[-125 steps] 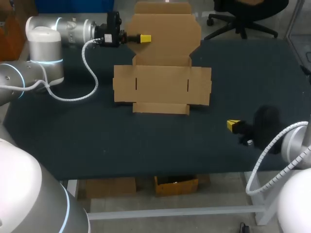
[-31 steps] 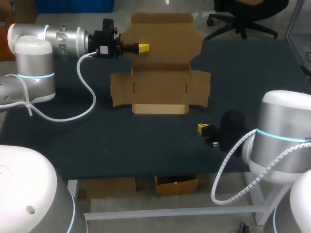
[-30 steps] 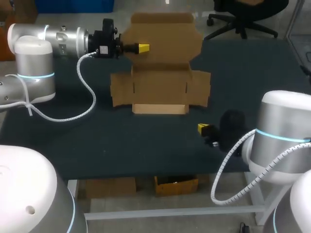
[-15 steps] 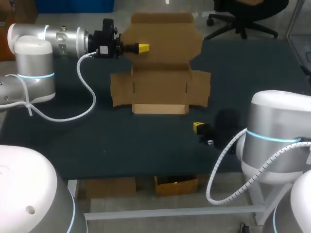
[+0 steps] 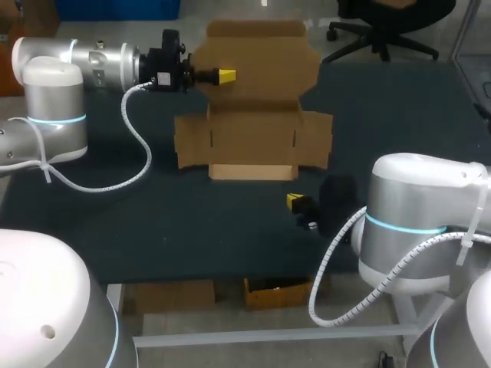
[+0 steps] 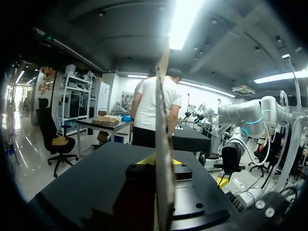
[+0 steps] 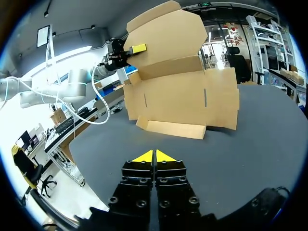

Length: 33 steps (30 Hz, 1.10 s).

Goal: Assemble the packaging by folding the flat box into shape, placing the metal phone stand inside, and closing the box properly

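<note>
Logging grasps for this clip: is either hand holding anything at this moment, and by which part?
The left hand grips the cardboard box by the side edge of its raised lid flap. The right hand is shut and empty.

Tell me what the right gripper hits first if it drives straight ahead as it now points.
Most likely the low front flap of the box, which stands ahead of the right gripper across a stretch of table. Depth is unclear, so it could pass just over the flap's edge.
</note>
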Each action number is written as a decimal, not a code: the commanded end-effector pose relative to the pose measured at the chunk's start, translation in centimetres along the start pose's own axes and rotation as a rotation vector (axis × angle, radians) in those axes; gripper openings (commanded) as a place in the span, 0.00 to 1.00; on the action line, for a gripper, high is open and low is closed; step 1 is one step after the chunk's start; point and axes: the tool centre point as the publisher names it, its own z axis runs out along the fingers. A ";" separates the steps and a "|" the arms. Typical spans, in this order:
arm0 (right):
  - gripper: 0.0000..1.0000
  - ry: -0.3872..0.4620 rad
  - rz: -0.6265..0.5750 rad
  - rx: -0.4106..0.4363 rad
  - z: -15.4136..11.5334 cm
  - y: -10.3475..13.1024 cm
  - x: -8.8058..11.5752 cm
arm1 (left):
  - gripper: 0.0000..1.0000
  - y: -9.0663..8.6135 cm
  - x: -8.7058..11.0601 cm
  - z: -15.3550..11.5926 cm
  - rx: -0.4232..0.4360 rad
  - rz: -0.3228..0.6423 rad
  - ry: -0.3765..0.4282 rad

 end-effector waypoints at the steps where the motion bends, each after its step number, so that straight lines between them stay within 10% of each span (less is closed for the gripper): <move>1: 0.00 -0.408 -0.003 -0.167 2.5 -0.9 0.6 | 0.00 0.2 -0.1 -0.1 0.000 0.000 0.004; 33: 0.00 -0.538 -0.038 -0.117 9.9 -0.5 -0.1 | 0.00 0.7 -0.3 -0.1 -0.003 0.039 0.052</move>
